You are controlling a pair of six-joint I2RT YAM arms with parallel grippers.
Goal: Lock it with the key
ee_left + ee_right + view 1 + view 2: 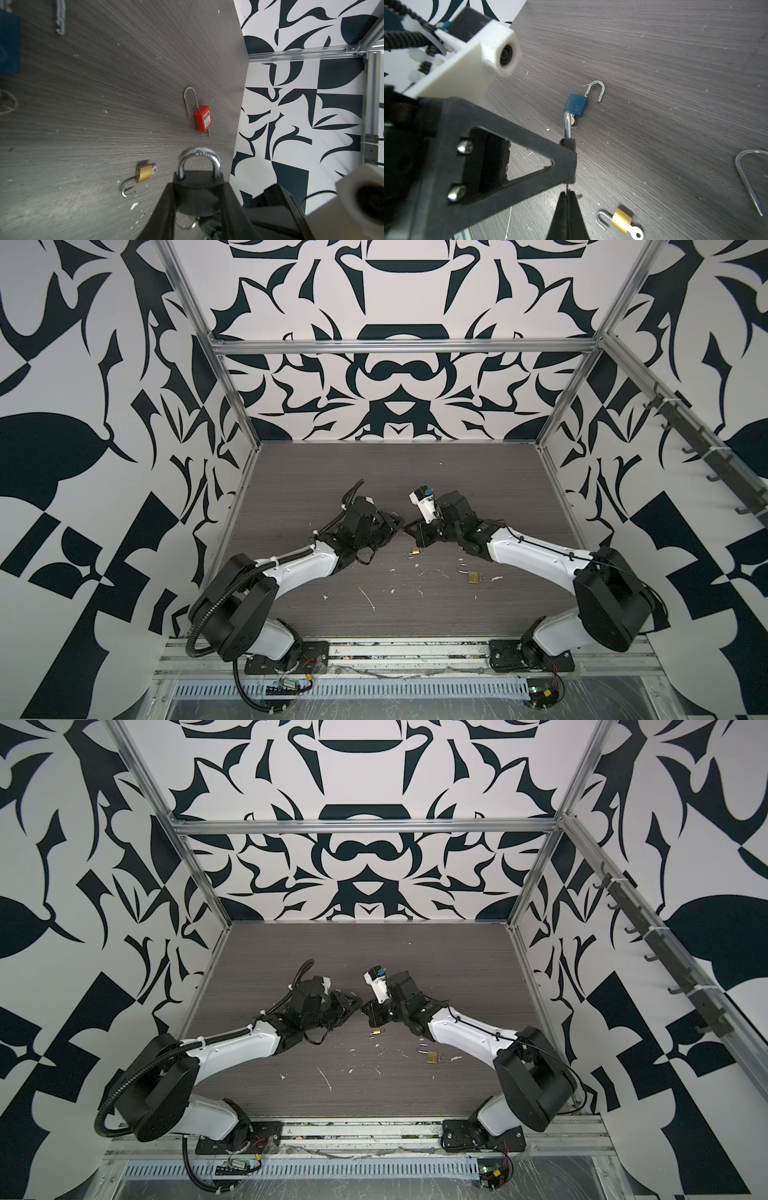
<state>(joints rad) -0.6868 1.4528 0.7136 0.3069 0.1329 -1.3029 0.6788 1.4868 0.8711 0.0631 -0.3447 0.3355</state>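
Clearance around my fingers.
Centre: my left gripper point(399, 526), clamped on a black padlock point(197, 184), meets my right gripper point(409, 534), pinched shut, nearly tip to tip; no passage between.
Just nearer than the tips: brass padlock point(413, 551), shackle open.
Beside my right forearm point(532, 551): second brass padlock point(472, 576).
Far half of table point(395, 472): bare, free passage.
Near middle strip: white flecks point(368, 597) only, passable.
Flanks: patterned walls point(199, 472) close in.
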